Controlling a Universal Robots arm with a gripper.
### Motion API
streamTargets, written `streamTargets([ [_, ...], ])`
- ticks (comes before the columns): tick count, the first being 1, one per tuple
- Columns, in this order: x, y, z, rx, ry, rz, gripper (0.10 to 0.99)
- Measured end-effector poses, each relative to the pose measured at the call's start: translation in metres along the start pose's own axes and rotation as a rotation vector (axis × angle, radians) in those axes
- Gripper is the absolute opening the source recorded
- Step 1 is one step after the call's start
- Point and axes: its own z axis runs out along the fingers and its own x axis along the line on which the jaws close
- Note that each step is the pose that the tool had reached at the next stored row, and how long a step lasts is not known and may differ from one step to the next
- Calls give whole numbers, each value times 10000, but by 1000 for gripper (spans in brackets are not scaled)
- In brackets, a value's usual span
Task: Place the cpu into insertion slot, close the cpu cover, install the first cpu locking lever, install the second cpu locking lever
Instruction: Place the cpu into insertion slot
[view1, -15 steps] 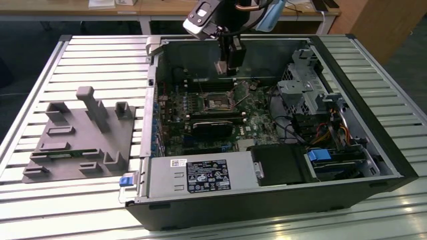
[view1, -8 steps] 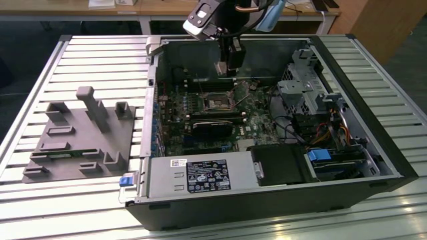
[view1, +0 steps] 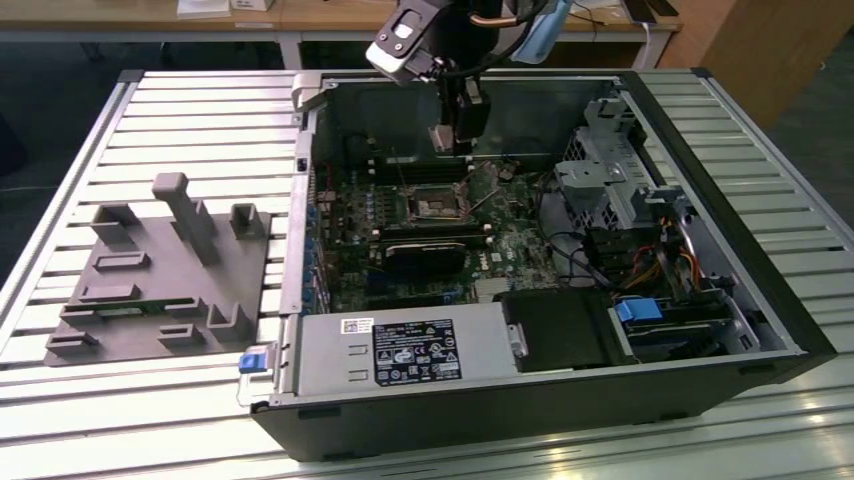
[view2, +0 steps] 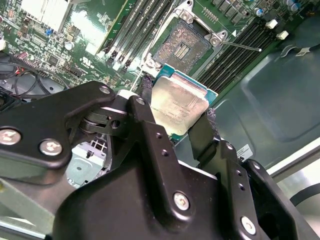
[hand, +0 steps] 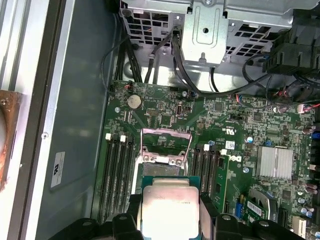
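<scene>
The cpu (view2: 177, 105) is pinched by its edges between the end effector's (view2: 176, 114) black fingers (view2: 204, 134). It hangs above the green motherboard (view2: 90, 27), just short of the insertion slot (view2: 184, 44), whose dark centre lies bare. I'd square it to the socket rim and lower it flat, never dragging it across the contacts.

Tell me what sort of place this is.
Likely a robotics lab bench: an open computer case lies on a slatted metal table beside a grey fixture block, and the gripper holds a cpu near the insertion slot.
</scene>
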Motion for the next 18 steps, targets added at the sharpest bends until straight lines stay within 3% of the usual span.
streamTargets([
  [18,0,-4,54,0,-20,64,541],
])
